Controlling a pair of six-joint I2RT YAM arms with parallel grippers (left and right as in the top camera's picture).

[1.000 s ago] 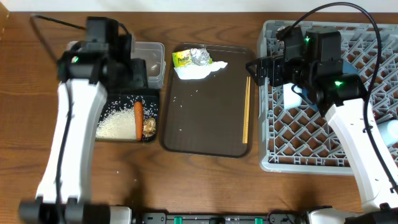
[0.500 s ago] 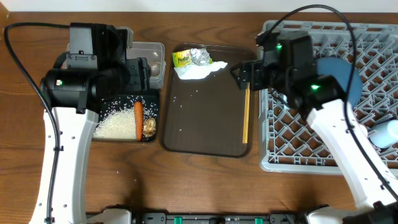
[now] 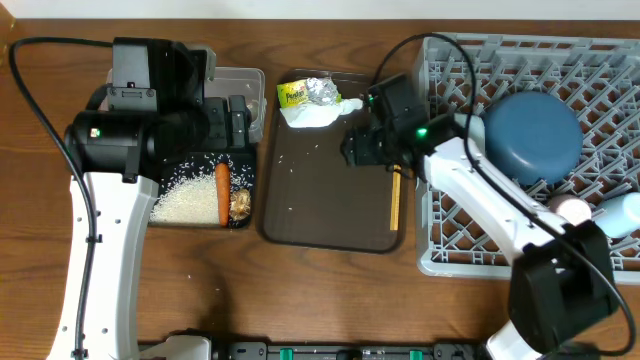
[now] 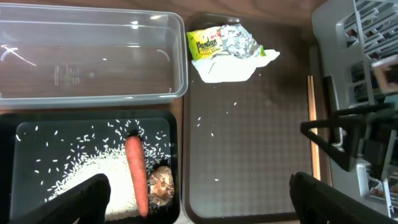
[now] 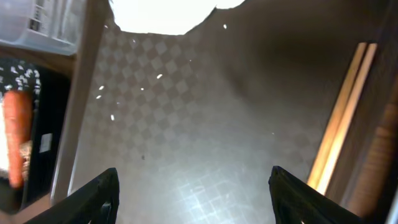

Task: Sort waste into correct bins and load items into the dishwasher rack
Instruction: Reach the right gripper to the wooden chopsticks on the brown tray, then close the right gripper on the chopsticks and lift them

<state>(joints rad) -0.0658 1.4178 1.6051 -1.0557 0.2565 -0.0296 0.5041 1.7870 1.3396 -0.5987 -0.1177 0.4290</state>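
An orange carrot (image 3: pixel 222 193), a brown food lump (image 3: pixel 240 204) and white rice (image 3: pixel 185 200) lie in the black tray (image 3: pixel 243 160). The clear tub (image 3: pixel 245 88) stands behind it. Silver foil (image 3: pixel 321 91), a yellow-green wrapper (image 3: pixel 291 95) and a white napkin (image 3: pixel 315 114) lie at the back of the brown serving tray (image 3: pixel 330 205). Chopsticks (image 3: pixel 396 200) lie along its right edge. The dark-blue plate (image 3: pixel 530 137) sits in the grey rack (image 3: pixel 520 240). My left gripper (image 4: pixel 198 199) is open above the bins. My right gripper (image 5: pixel 193 193) is open over the serving tray, left of the chopsticks (image 5: pixel 341 130).
A light-blue cup (image 3: pixel 622 214) and a pinkish cup (image 3: pixel 572 210) sit at the rack's right side. A few rice grains (image 3: pixel 292 165) are scattered on the serving tray. Black cables loop along my arms.
My right arm has swung left, out of the rack and over the serving tray, uncovering the blue plate. The left arm settled over the bins and is still now.
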